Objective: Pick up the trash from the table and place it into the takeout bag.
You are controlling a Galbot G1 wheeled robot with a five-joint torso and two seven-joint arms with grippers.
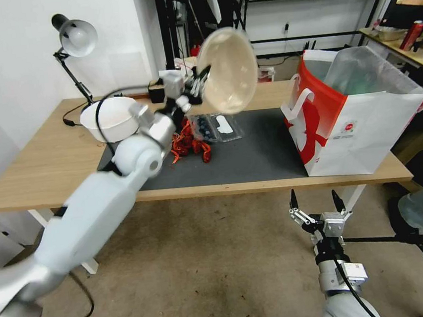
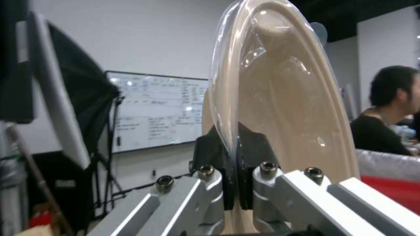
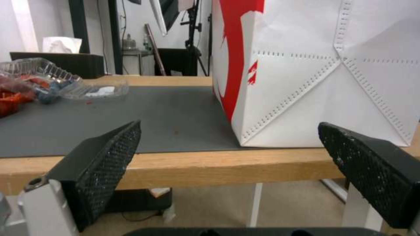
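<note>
Pinched the shallow beige dish point(image 1: 228, 69) by its rim with the left gripper point(image 1: 199, 87), jaws clamped flat on the edge, hence the dish standing nearly on edge with its clear cover facing outward. Held high over the dark grey mat point(image 1: 250, 149) on the table point(image 1: 37, 165), probably to clear the red scraps point(image 1: 188, 146) and the clear plastic tray point(image 1: 216, 127) lying at 7 o'clock beneath it. Stood the takeout bag point(image 1: 363, 129) upright at the mat's far right, roughly 4 o'clock from the dish and well apart from it, mouth gaping and foil lining showing, ready to take a drop from above. Looked like mid-transfer, with a gap left to cross and a tall rim to get over. Parked the right gripper point(image 1: 316, 199) below the table's front edge, at 7 o'clock from the bag, fingers spread wide and holding nothing, seemingly out of the way. Left a white bowl point(image 1: 110, 119) at 9 o'clock of the scraps.
</note>
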